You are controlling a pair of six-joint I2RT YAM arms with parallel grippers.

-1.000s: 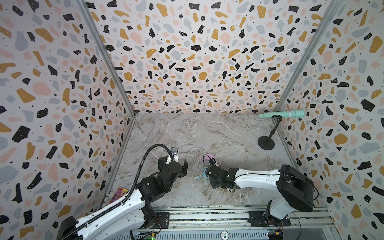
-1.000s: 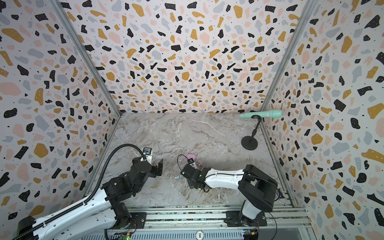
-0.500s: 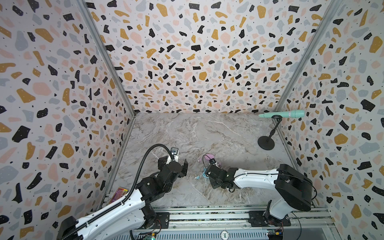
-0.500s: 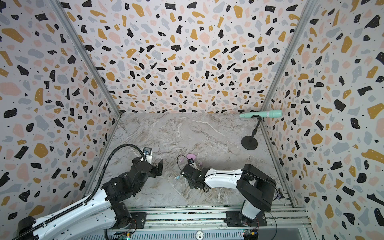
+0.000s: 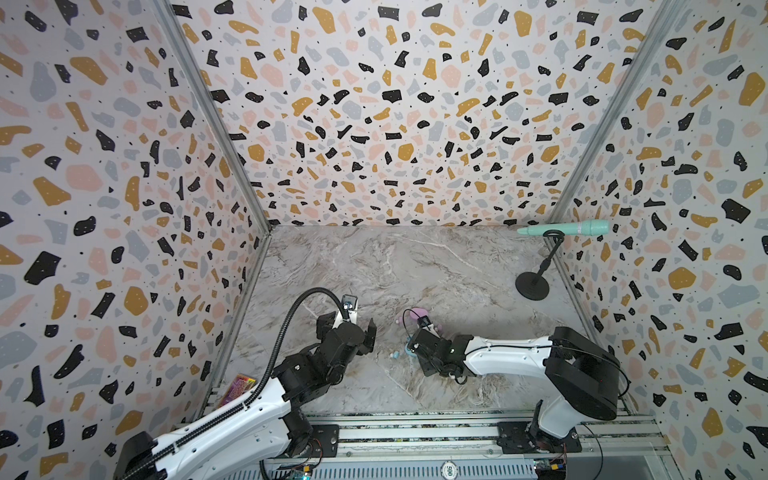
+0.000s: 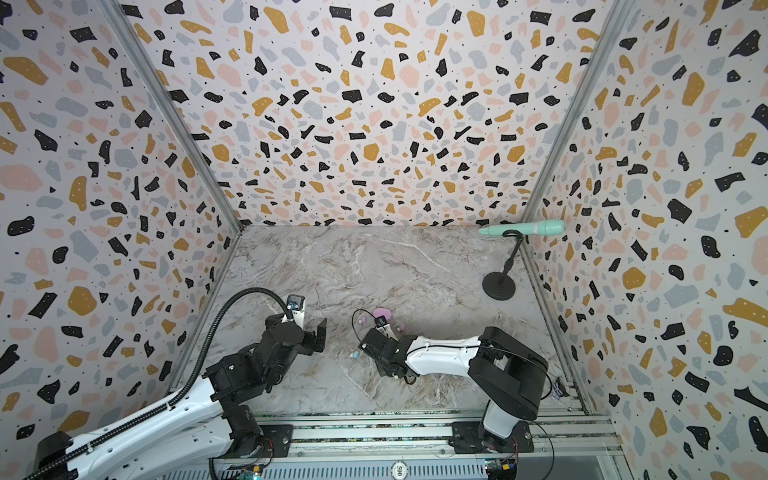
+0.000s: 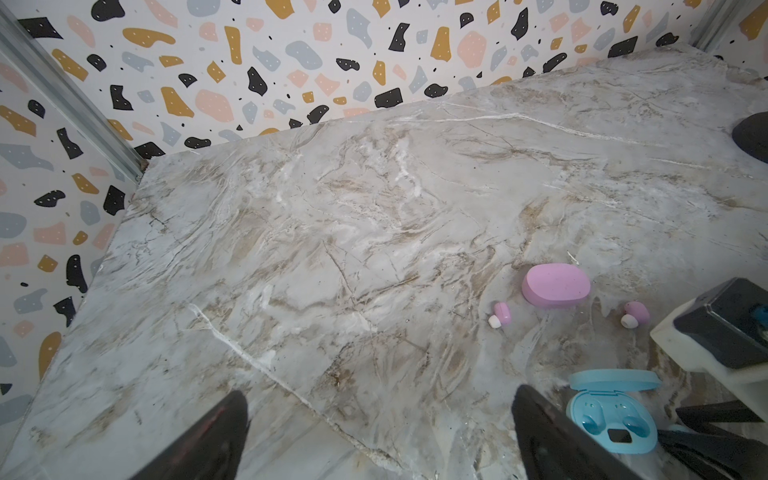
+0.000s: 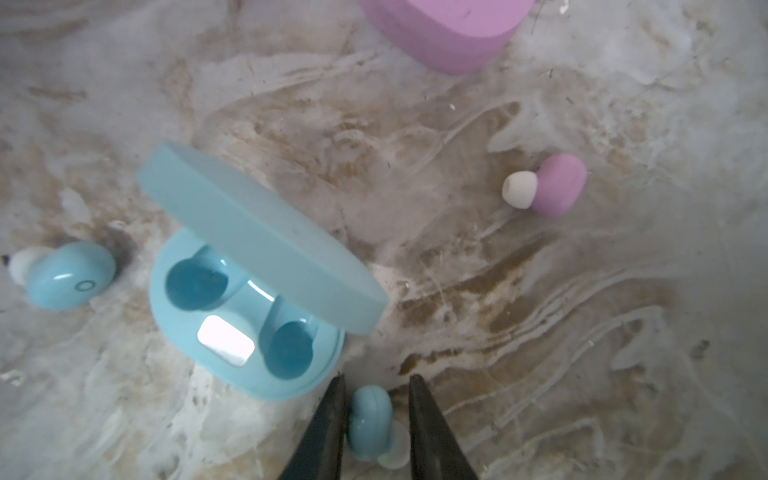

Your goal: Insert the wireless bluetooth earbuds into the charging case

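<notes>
An open light blue charging case (image 8: 232, 332) lies on the marble, lid (image 8: 257, 232) raised, both wells empty; it also shows in the left wrist view (image 7: 611, 419). My right gripper (image 8: 376, 384) straddles a blue earbud (image 8: 370, 419) beside the case; one finger touches it and a thin gap remains at the other. A second blue earbud (image 8: 68, 274) lies past the case. A shut pink case (image 7: 555, 284) has two pink earbuds (image 7: 500, 313) (image 7: 633, 313) near it. My left gripper (image 7: 382, 395) (image 5: 348, 328) hovers wide open and empty, left of the cases.
A mint microphone (image 5: 569, 228) rests on a black stand with a round base (image 5: 532, 284) at the back right. A colourful packet (image 5: 239, 384) lies by the left wall near the front rail. Patterned walls close in three sides.
The right jaws have drawn closer together around the blue earbud. The right arm has shifted slightly, and the left gripper stays wide open.
</notes>
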